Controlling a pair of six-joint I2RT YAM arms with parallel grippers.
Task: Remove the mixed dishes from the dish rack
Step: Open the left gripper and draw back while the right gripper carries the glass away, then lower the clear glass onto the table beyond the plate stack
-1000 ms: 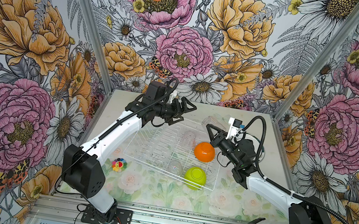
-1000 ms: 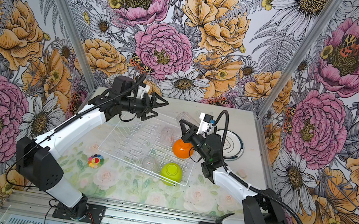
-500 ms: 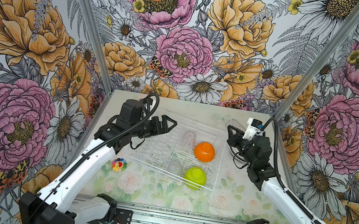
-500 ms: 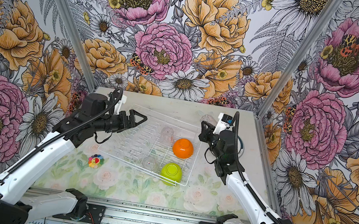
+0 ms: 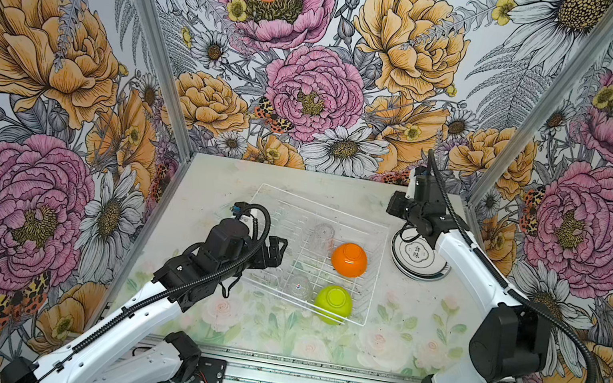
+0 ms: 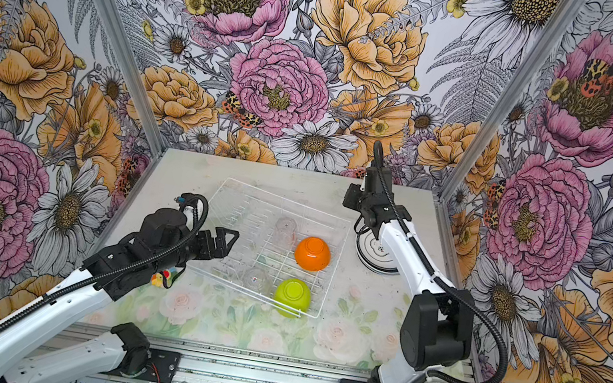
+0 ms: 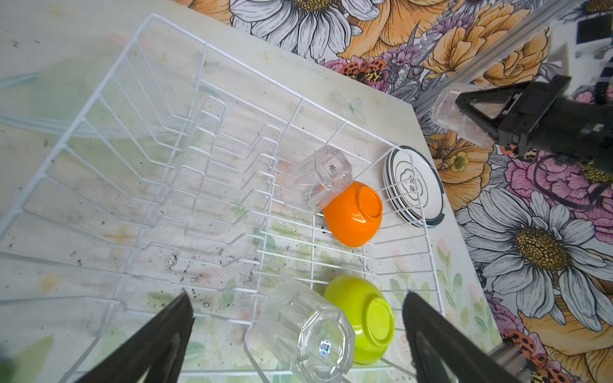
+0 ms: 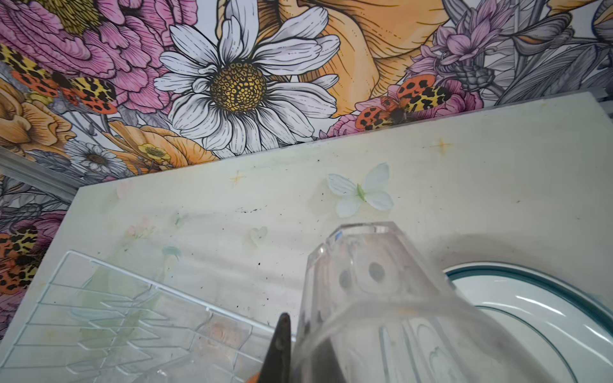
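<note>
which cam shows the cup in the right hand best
The right wrist view: the cup fills it up close with clear facets, though its rim end is cut off. The left wrist view shows it small and blurred, clamped in the right hand. In both top views I cannot make it out.

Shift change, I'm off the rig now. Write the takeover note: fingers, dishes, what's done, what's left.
Left gripper: fingers open, empty, at the left side of the dish rack.
Right gripper: shut on a clear cup, held off the table near the plates.
Done: plates stacked on the table, right of the rack.
Left: set the held cup down, then take out the orange bowl, the lime-green bowl, both upside down, and two more cups.
</note>
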